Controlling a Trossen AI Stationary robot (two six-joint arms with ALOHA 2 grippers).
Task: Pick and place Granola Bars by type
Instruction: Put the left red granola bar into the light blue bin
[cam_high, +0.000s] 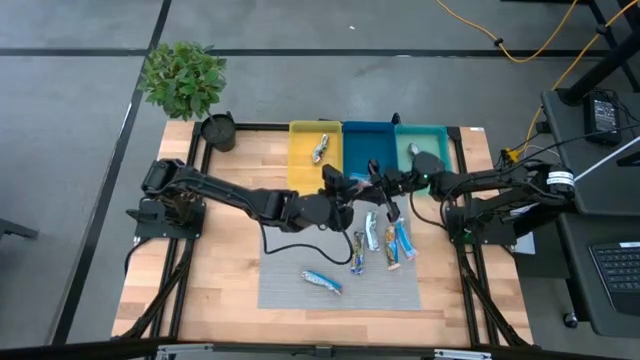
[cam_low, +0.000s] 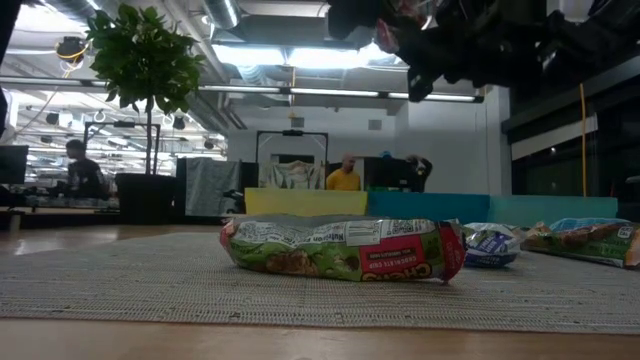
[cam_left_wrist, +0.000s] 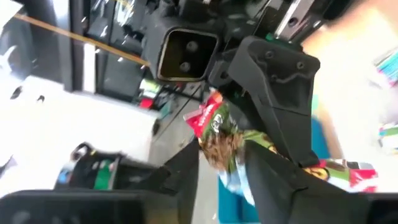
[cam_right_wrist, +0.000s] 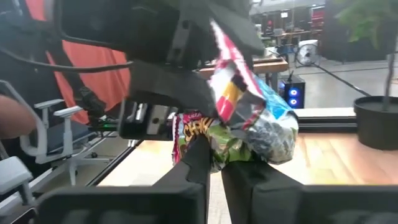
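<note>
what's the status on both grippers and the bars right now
Right gripper shut on red-green crinkled granola bar, mid-air. Left gripper open, beside same bar. Other bars on grey mat, bar one each in yellow and teal trays. Nothing blocking.

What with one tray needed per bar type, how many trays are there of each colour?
Yellow tray: 1
Blue tray: 1
Green tray: 1
Total: 3

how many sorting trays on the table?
3, in a row at the table's plant end in the high view: yellow plastic tray on the left, blue plastic tray in the middle, teal plastic tray on the right, partly under the right arm.
</note>
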